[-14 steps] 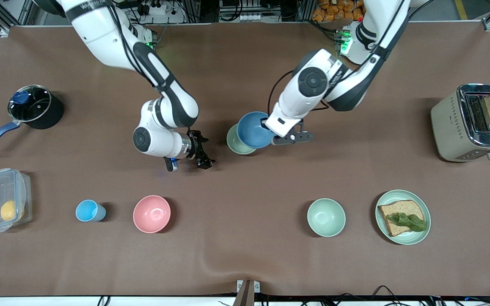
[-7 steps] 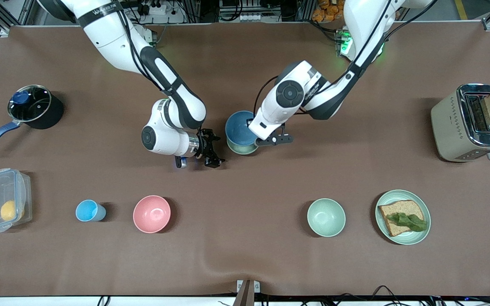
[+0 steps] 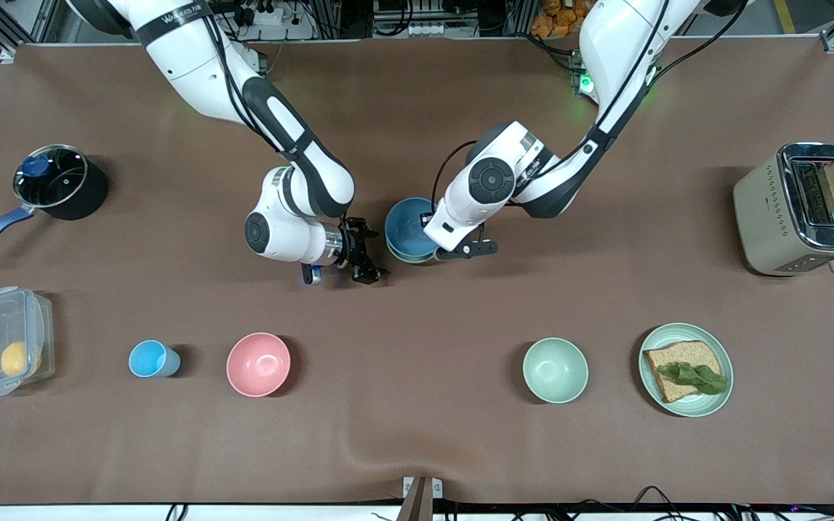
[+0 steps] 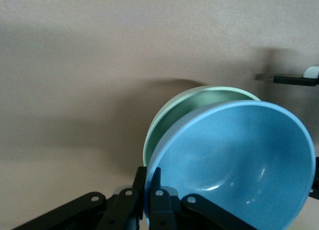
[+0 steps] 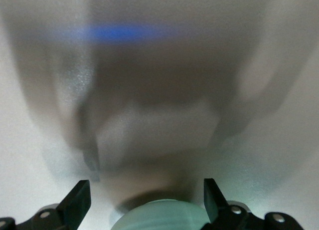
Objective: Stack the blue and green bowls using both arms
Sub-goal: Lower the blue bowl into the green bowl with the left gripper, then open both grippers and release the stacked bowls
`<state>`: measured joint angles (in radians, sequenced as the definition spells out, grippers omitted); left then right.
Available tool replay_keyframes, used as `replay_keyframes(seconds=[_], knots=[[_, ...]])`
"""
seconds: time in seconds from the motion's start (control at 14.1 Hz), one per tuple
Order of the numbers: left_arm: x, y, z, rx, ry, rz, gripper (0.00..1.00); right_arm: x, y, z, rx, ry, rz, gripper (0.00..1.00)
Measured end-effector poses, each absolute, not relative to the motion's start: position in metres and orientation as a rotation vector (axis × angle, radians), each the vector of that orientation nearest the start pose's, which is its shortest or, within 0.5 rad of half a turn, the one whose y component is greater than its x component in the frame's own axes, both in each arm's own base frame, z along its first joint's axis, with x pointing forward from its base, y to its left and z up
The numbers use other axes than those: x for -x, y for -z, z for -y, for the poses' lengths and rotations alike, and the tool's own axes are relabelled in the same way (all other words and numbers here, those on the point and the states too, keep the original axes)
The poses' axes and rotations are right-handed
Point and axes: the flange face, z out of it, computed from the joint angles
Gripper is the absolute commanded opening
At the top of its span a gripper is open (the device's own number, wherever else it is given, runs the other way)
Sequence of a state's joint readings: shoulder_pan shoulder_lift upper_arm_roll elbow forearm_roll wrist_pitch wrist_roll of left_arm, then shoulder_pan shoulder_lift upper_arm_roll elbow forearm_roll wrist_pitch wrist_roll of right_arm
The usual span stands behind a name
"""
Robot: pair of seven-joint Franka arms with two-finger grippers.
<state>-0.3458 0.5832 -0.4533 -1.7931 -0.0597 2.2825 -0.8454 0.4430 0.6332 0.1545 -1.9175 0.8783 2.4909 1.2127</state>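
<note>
The blue bowl (image 3: 408, 227) is seen nested in the green bowl (image 3: 407, 257) at mid-table, with only a sliver of green rim showing under it in the front view. In the left wrist view the blue bowl (image 4: 234, 165) is tilted inside the green bowl (image 4: 195, 106), whose rim shows past it. The left end effector (image 3: 437, 230) is clamped on the blue bowl's rim, the rim pinched between its two fingers (image 4: 155, 202) on the side toward the left arm's end of the table. The right end effector (image 3: 368, 255) is held low just beside the stacked bowls, on the side toward the right arm's end, with its fingers (image 5: 76, 202) spread apart and nothing gripped; a pale green curve is caught between them in the right wrist view, too blurred to be named for certain. Nearer the front camera, a pink bowl (image 3: 258, 364) and a light-blue cup (image 3: 149, 359) are lined up toward the right arm's end, a mint-green bowl (image 3: 555, 370) and a plate (image 3: 721, 373) with bread toward the left arm's end. A toaster (image 3: 793, 210) and a pot (image 3: 61, 181) are parked at the two ends of the table (image 3: 417, 108).
</note>
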Motion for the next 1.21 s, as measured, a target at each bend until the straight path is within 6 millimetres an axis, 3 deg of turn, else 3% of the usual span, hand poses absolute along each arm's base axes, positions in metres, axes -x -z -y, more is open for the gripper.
replay_keyframes(seconds=[0.64, 0.71, 0.78, 0.85, 0.92, 1.21], knots=[[-0.477, -0.238, 0.457, 3.282, -0.423, 0.256, 0.00, -0.513, -0.157, -0.342, 2.126, -0.716, -1.736, 1.00], [-0.478, -0.237, 0.457, 3.282, -0.426, 0.258, 0.11, -0.513, -0.157, -0.342, 2.126, -0.716, -1.736, 1.00], [-0.479, -0.236, 0.458, 3.283, -0.428, 0.260, 0.49, -0.513, -0.157, -0.342, 2.126, -0.716, -1.735, 1.00], [-0.480, -0.236, 0.458, 3.284, -0.429, 0.263, 0.95, -0.513, -0.157, -0.343, 2.127, -0.716, -1.734, 1.00], [-0.480, -0.236, 0.458, 3.284, -0.429, 0.267, 1.00, -0.513, -0.157, -0.343, 2.129, -0.716, -1.733, 1.00], [-0.480, -0.239, 0.463, 3.285, -0.409, 0.266, 1.00, -0.512, -0.157, -0.344, 2.130, -0.716, -1.732, 1.00]])
